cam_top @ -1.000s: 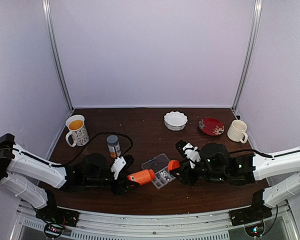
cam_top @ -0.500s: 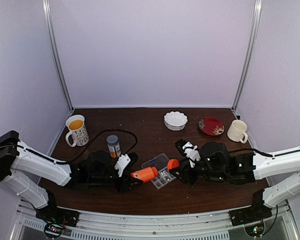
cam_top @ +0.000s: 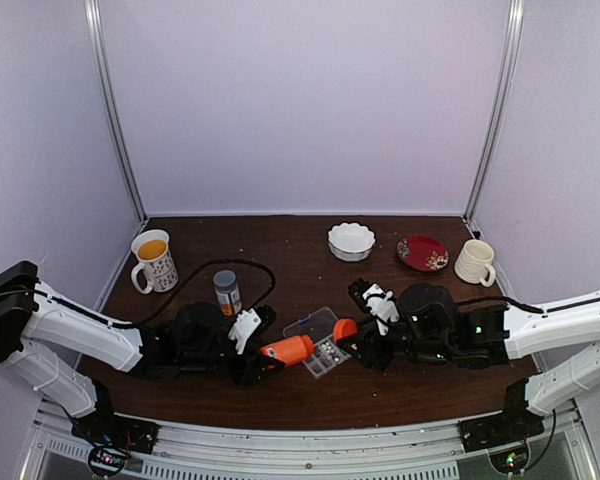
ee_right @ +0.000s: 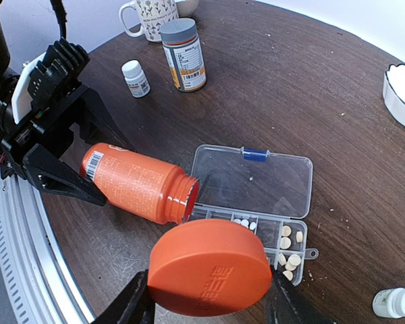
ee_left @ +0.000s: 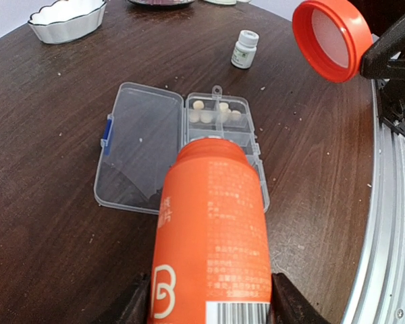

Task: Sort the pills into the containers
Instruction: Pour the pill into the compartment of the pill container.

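Note:
The containers are one clear organizer box (ee_right: 256, 182) lying open, its lid flat on the table. The pills (ee_right: 287, 246) are pale tablets in several of its little compartments, and they also show in the left wrist view (ee_left: 206, 115). My left gripper (ee_left: 212, 307) is shut on the base end of an orange bottle (ee_left: 212, 223). The bottle lies nearly level with its open mouth (ee_right: 189, 199) over the box's near compartments. My right gripper (ee_right: 209, 297) is shut on the orange cap (ee_right: 209, 266), held just above the box's near right side (cam_top: 346, 328).
A small white bottle (ee_right: 135, 77) and a grey-capped bottle (ee_right: 183, 54) stand behind the left arm. Another small white bottle (ee_right: 395, 302) stands right of the box. At the back are a patterned mug (cam_top: 153, 258), a white bowl (cam_top: 351, 240), a red plate (cam_top: 421, 252) and a cream mug (cam_top: 474, 261).
My left gripper has carried the orange bottle very slightly to the right, keeping its mouth over the box. The right gripper with the cap has barely shifted.

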